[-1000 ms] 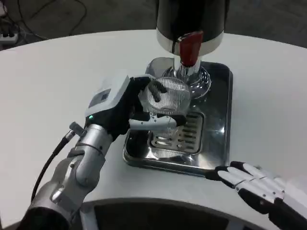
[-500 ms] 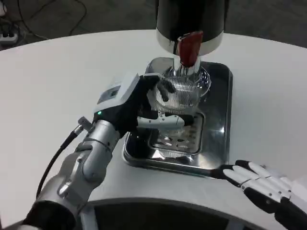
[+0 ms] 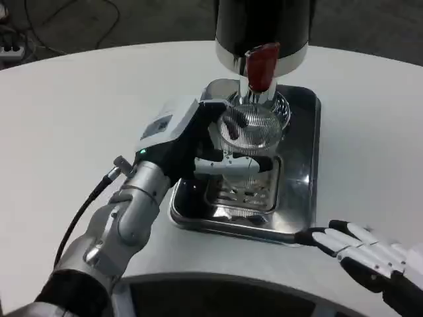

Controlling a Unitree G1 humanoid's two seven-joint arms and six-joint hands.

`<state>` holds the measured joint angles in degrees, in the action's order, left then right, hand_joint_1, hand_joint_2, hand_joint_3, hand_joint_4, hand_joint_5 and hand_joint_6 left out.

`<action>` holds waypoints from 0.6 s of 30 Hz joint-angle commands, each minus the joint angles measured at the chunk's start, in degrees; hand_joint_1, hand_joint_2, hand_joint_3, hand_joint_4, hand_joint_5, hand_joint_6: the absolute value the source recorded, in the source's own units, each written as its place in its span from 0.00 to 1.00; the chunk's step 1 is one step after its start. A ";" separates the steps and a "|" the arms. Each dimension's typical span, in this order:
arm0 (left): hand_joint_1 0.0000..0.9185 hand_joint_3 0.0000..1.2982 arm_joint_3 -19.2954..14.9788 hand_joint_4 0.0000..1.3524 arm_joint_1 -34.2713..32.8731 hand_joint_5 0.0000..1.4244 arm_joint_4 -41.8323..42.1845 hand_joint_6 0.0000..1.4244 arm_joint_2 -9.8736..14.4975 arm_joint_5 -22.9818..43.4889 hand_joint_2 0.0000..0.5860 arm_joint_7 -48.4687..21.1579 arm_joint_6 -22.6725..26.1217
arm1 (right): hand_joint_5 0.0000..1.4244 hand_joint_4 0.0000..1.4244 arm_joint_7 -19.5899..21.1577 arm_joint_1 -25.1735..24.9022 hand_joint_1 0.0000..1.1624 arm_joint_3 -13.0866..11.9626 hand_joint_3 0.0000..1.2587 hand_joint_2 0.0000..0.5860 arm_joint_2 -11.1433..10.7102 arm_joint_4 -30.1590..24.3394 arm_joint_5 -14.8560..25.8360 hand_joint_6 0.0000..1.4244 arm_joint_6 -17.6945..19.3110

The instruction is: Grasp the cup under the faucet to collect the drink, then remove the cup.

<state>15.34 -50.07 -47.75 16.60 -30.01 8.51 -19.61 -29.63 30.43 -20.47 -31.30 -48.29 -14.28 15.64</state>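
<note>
While the left hand [image 3: 188,142] grasps the cup [image 3: 248,139] beneath the faucet [image 3: 259,69] at twelve o'clock, the right hand [image 3: 367,254] hovers released at five o'clock.

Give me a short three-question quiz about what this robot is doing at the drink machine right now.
1. True or false: the left hand holds the clear cup.
2. What does the cup sit over? A) bare white table B) metal drip tray C) a plate
3. Fill in: the right hand hovers over the white ____ near the tray's front corner.

Key: 1 true; 2 B; 3 table.
</note>
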 commanded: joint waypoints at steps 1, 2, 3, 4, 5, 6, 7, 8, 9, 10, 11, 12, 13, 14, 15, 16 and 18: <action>0.67 0.54 0.94 0.59 0.40 0.69 -0.70 0.70 0.29 0.04 0.09 -1.27 -0.68 | 0.00 0.04 0.32 0.01 0.29 0.02 0.08 0.72 0.42 -0.01 0.47 0.00 0.78; 0.67 0.54 0.95 0.59 0.43 0.69 -0.65 0.70 0.38 0.10 0.09 -1.32 -0.73 | 0.00 0.04 0.32 0.01 0.29 0.01 0.08 0.72 0.43 -0.03 0.48 0.00 0.76; 0.67 0.54 0.95 0.59 0.45 0.69 -0.61 0.70 0.48 0.21 0.09 -1.44 -0.77 | 0.00 0.04 0.32 0.01 0.29 0.01 0.08 0.72 0.45 -0.04 0.49 0.00 0.76; 0.67 0.54 0.95 0.59 0.44 0.69 -0.60 0.70 0.57 0.29 0.09 -1.61 -0.79 | 0.00 0.04 0.32 0.01 0.29 0.02 0.08 0.72 0.46 -0.05 0.49 0.00 0.76; 0.67 0.54 0.96 0.59 0.44 0.69 -0.58 0.69 0.63 0.33 0.08 -1.75 -0.82 | 0.00 0.04 0.33 0.01 0.29 0.06 0.08 0.72 0.49 -0.06 0.49 0.00 0.76; 0.66 0.54 0.97 0.59 0.44 0.69 -0.57 0.69 0.67 0.36 0.07 -1.85 -0.84 | 0.00 0.04 0.33 0.01 0.29 0.10 0.08 0.72 0.51 -0.08 0.45 0.00 0.77; 0.67 0.54 0.98 0.57 0.57 0.68 -0.40 0.68 0.75 0.33 0.07 -1.81 -0.83 | 0.00 0.04 0.35 -0.01 0.29 0.15 0.08 0.72 0.53 -0.08 0.45 0.00 0.77; 0.67 0.54 1.00 0.57 0.66 0.68 -0.28 0.68 0.80 0.31 0.07 -1.76 -0.82 | 0.00 0.04 0.37 -0.04 0.29 0.18 0.08 0.72 0.55 -0.07 0.45 0.00 0.76; 0.67 0.54 1.00 0.56 0.79 0.68 -0.13 0.67 0.86 0.26 0.07 -1.61 -0.78 | 0.00 0.04 0.39 -0.07 0.29 0.19 0.08 0.72 0.58 -0.05 0.44 0.00 0.76; 0.67 0.53 0.95 0.56 0.98 0.68 0.10 0.67 0.90 0.18 0.07 -1.23 -0.71 | 0.00 0.04 0.42 -0.13 0.29 0.22 0.08 0.72 0.60 0.00 0.44 0.00 0.77; 0.67 0.53 0.89 0.55 1.14 0.67 0.32 0.66 0.92 0.11 0.07 -0.82 -0.66 | 0.00 0.04 0.43 -0.17 0.29 0.25 0.08 0.72 0.63 0.04 0.43 0.00 0.78; 0.67 0.52 0.83 0.54 1.30 0.65 0.62 0.65 0.94 -0.02 0.06 -0.32 -0.60 | 0.00 0.04 0.43 -0.23 0.29 0.30 0.08 0.72 0.65 0.06 0.40 0.00 0.78; 0.66 0.50 0.77 0.52 1.44 0.64 0.94 0.64 0.96 -0.15 0.05 0.16 -0.53 | 0.00 0.04 0.45 -0.29 0.29 0.37 0.08 0.72 0.72 0.06 0.34 0.00 0.77; 0.66 0.48 0.72 0.50 1.59 0.63 1.28 0.63 0.97 -0.31 0.06 0.58 -0.43 | 0.00 0.04 0.47 -0.33 0.29 0.42 0.08 0.72 0.78 0.04 0.30 0.00 0.76; 0.64 0.44 0.70 0.46 1.71 0.59 1.55 0.60 1.01 -0.42 0.08 0.78 -0.37 | 0.00 0.04 0.48 -0.34 0.29 0.43 0.08 0.72 0.84 0.01 0.28 0.00 0.75; 0.61 0.39 0.72 0.42 1.77 0.55 1.75 0.57 1.09 -0.44 0.11 0.66 -0.37 | 0.00 0.04 0.47 -0.32 0.29 0.41 0.08 0.72 0.89 -0.02 0.28 0.00 0.73; 0.46 0.29 0.77 0.36 1.79 0.50 1.95 0.51 1.30 -0.22 0.17 -0.22 -0.40 | 0.00 0.04 0.49 -0.27 0.29 0.32 0.08 0.72 1.03 -0.02 0.33 0.00 0.71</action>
<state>15.94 -49.23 -46.55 17.09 -30.06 8.70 -20.31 -29.60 29.85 -20.16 -30.73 -48.28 -14.29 15.64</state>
